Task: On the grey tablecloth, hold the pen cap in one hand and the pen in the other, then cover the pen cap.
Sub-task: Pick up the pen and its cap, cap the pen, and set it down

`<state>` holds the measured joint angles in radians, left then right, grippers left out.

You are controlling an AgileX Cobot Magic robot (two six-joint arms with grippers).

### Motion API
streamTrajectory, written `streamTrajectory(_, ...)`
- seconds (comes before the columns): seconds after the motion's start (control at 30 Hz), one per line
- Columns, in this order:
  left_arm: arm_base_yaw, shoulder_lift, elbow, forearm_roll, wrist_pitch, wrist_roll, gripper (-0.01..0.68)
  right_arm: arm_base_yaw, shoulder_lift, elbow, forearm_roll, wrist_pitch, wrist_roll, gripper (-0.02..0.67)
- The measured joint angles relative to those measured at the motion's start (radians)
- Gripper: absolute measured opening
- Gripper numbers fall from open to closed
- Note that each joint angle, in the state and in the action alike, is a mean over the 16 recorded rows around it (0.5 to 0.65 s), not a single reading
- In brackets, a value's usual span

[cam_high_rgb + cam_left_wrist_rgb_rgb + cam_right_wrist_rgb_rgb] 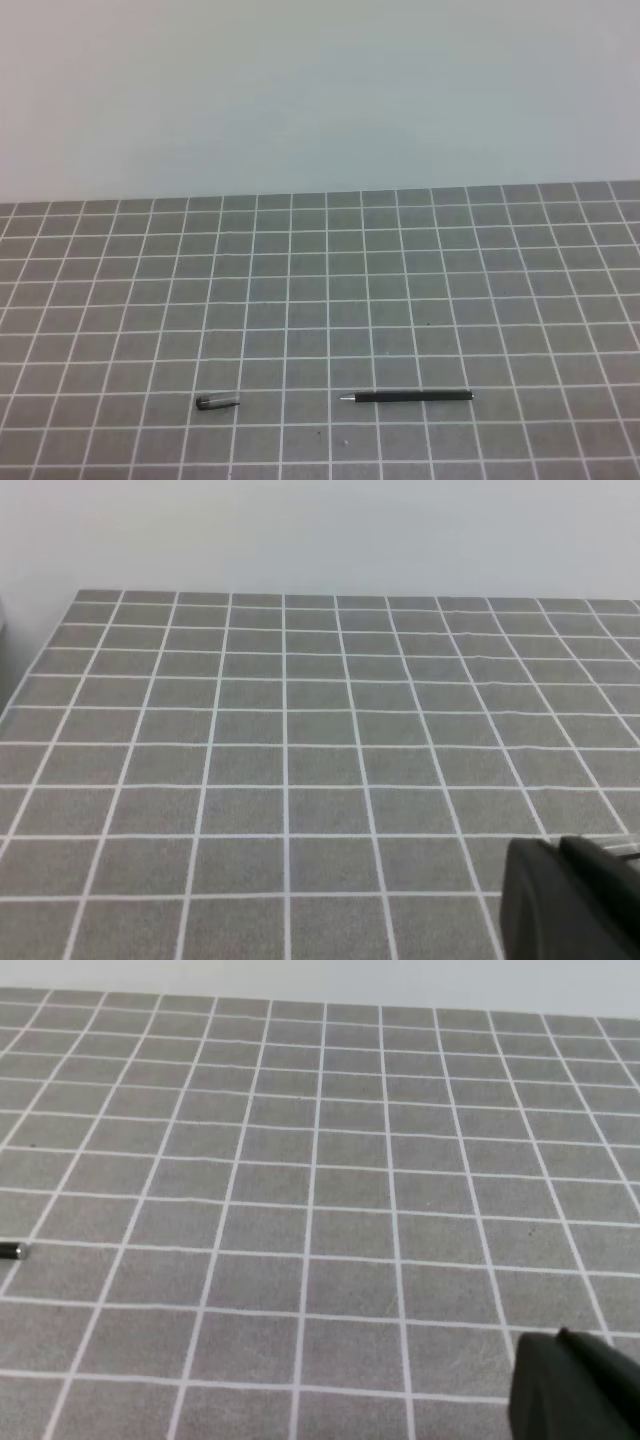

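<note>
Currently reach not begun | left gripper (575,900) and right gripper (575,1385) closed, empty | pen cap (217,402) lies left of pen (410,397) on grey tablecloth (400,290), well apart | advice: open jaws first, descend squarely over each

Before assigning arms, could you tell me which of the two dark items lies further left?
The pen cap, the short stub; the pen is the long stick with a silvery tip, to its right.

A plain pale wall (320,90) rises behind the far edge of the cloth. Bare and evenly lit, it seems slightly bluish, though the tint is uncertain.
</note>
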<state>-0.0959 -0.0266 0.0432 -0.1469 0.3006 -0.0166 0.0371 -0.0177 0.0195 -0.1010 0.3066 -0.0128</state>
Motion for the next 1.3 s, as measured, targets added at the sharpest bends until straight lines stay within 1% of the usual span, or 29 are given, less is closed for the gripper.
streamTrajectory(0.27,0.0,0.0,0.0,0.002,0.0,0.0,0.0,0.0,0.007,-0.012,0.001,-0.001,0.0,0.001)
streamTrajectory(0.67,0.0,0.0,0.0,0.051,-0.001,0.0,0.0,0.0,0.015,-0.024,0.001,-0.003,0.0,0.004)
streamTrajectory(0.83,0.0,0.0,0.0,0.071,-0.03,-0.003,0.0,0.0,0.015,-0.024,0.001,-0.003,0.0,0.004)
streamTrajectory(0.93,0.0,0.0,0.0,0.075,-0.082,-0.005,0.0,0.0,0.015,-0.023,0.001,-0.008,0.0,0.004)
streamTrajectory(1.07,0.0,0.0,0.0,0.087,-0.197,-0.002,0.0,0.0,0.015,-0.021,0.001,-0.05,0.0,0.004)
streamTrajectory(1.17,0.0,0.0,0.0,0.095,-0.312,0.001,0.0,0.0,0.015,-0.02,0.001,-0.123,0.0,0.004)
streamTrajectory(1.3,0.0,0.0,0.0,0.104,-0.48,0.006,0.0,0.0,0.016,-0.018,0.002,-0.261,0.0,0.004)
